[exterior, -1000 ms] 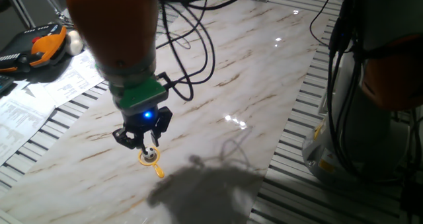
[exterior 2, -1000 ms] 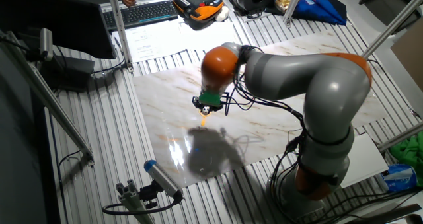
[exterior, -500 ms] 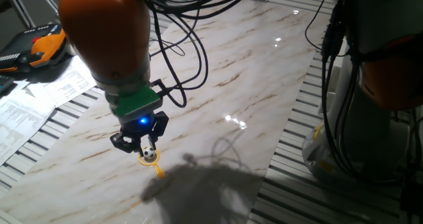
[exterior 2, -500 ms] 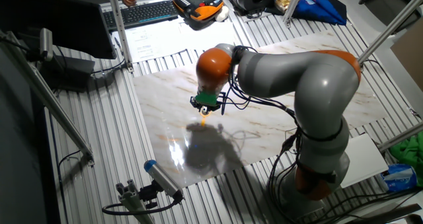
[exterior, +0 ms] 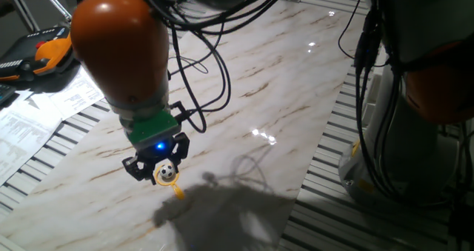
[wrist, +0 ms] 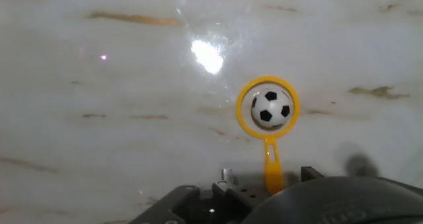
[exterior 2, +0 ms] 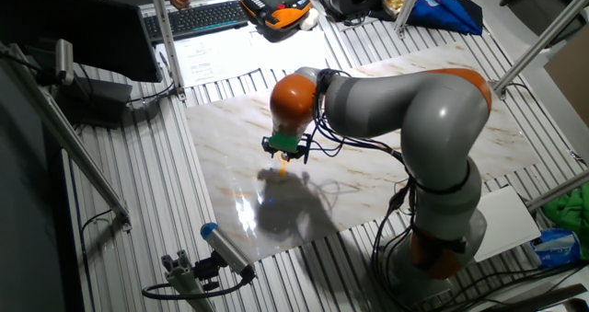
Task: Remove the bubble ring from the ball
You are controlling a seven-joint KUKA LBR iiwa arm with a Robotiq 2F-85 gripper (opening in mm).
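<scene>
The bubble ring (wrist: 240,107) is a thin yellow loop lying flat on the marble board, its short handle pointing toward the hand camera. The ball (wrist: 271,108), white with black patches, sits inside the loop. In one fixed view my gripper (exterior: 158,164) hangs just above the ball (exterior: 168,172) and the ring (exterior: 178,191), its fingers spread to either side and holding nothing. In the other fixed view the gripper (exterior 2: 284,152) is right over the ring (exterior 2: 282,168); the ball is too small to make out there.
The marble board (exterior: 296,73) lies on a slatted metal table. Printed papers (exterior: 52,103) and an orange-black controller (exterior: 44,51) lie to the left. A keyboard (exterior 2: 198,17) sits at the back. Cables (exterior: 200,66) hang from the arm.
The gripper has dropped lower and shifted slightly left, now closer over the ball and ring. The ball and ring have not moved.
</scene>
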